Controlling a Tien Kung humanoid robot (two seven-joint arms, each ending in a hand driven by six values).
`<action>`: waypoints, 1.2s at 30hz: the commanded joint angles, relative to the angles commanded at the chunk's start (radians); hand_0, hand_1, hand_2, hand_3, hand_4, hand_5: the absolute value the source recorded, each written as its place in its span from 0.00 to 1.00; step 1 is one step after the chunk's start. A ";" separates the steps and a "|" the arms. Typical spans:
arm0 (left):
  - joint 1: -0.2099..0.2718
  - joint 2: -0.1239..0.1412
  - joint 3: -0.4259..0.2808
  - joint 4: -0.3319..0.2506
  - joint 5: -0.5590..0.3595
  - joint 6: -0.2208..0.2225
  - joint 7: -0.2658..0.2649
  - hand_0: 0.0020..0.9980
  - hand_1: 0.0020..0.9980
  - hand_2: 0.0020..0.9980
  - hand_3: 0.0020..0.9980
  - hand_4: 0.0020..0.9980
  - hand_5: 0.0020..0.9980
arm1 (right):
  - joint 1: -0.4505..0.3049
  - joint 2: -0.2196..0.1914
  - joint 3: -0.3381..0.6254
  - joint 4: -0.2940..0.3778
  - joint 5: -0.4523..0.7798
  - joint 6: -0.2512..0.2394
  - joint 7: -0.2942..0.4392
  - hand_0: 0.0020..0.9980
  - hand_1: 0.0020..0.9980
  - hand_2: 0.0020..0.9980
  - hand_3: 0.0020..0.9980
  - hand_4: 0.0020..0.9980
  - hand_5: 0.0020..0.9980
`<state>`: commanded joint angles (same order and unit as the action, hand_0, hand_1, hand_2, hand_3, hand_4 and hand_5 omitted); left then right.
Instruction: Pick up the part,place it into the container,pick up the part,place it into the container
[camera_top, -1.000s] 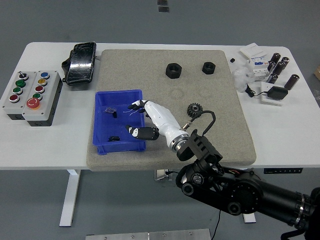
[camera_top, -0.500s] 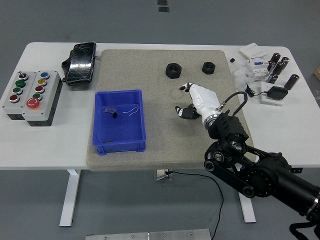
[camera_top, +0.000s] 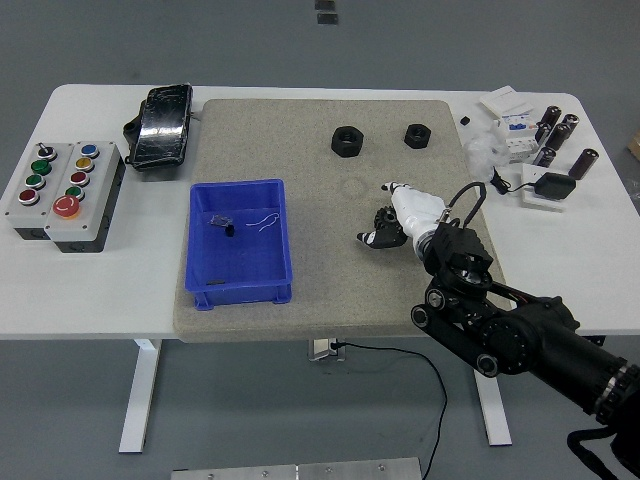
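A small black gear (camera_top: 385, 218) lies on the grey foam mat (camera_top: 330, 305), right of centre. My right hand (camera_top: 378, 214), white with black fingertips, reaches in from the lower right and sits over the gear; its fingers are spread, thumb below-left of the gear and the others above it. The gear rests on the mat. The blue container (camera_top: 240, 291) stands on the mat's left part, holding a small black part (camera_top: 227, 227) and a thin white wire (camera_top: 263, 220). Two black nuts (camera_top: 347, 141) (camera_top: 417, 134) lie at the mat's far side. My left arm is out of view.
A grey button box (camera_top: 62, 190) stands at the table's left, with a black bagged item (camera_top: 160, 122) behind it. At the far right lie dark cylinders (camera_top: 558, 130), white boxes (camera_top: 505, 102) and a black adapter (camera_top: 552, 186).
My right hand left the blue container, swung right across the mat and has now come down around the gear. The gear has not moved.
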<state>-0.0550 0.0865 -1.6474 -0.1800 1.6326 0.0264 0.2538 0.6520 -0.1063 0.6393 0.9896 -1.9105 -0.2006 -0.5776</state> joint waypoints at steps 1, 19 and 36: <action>0.000 0.000 -0.001 0.000 0.001 0.000 0.000 0.66 0.63 0.57 0.62 0.66 0.38 | 0.001 0.001 -0.001 -0.006 -0.002 -0.004 0.001 0.62 0.77 0.87 0.87 0.96 0.50; -0.001 -0.001 0.006 0.000 -0.006 -0.002 -0.003 0.66 0.63 0.58 0.62 0.65 0.42 | 0.002 0.013 -0.055 -0.050 -0.008 -0.062 0.004 0.40 0.57 0.58 0.67 0.60 0.17; -0.001 -0.003 0.021 0.000 -0.020 -0.001 -0.013 0.66 0.63 0.58 0.62 0.65 0.43 | -0.010 -0.003 -0.060 -0.014 -0.040 -0.114 0.002 0.39 0.55 0.50 0.57 0.52 0.00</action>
<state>-0.0563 0.0837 -1.6269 -0.1800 1.6131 0.0251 0.2406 0.6424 -0.1091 0.5791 0.9753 -1.9501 -0.3148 -0.5754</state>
